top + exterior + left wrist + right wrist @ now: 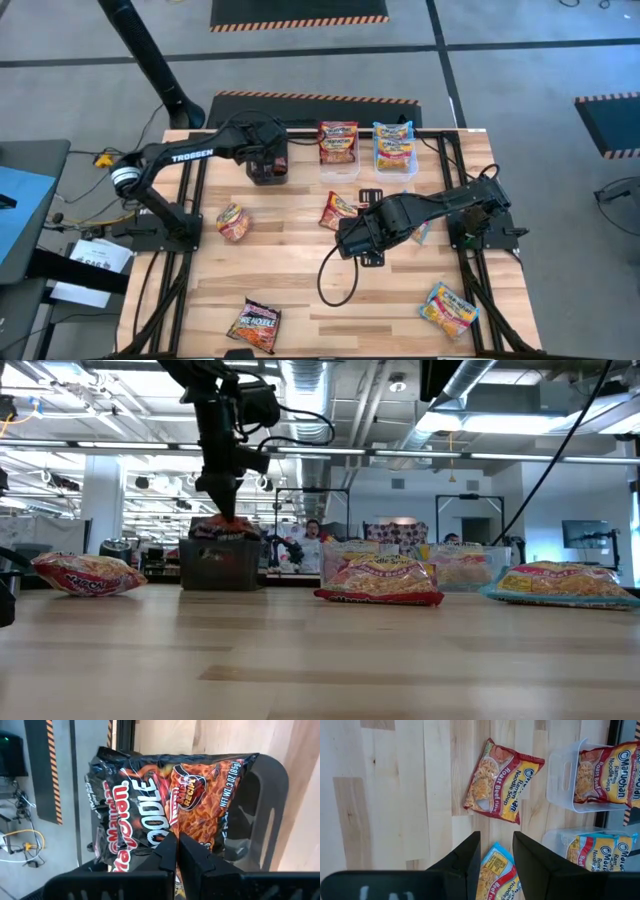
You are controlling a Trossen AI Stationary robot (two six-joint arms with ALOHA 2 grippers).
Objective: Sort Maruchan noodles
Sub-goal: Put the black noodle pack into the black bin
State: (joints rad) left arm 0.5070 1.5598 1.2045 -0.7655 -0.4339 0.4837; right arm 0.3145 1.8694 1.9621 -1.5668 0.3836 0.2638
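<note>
The left gripper (268,160) was pressed together over the black bin (268,175) at the far left, holding a dark packet (165,795). The right gripper (350,240) hovered mid-counter, fingers spread, over a blue packet (495,870). A red packet (337,210) lay just beyond it. Two clear bins (395,170) held packets at the far edge.

Three bins (338,165) stand along the far edge; packets (234,222) lie before them.
</note>
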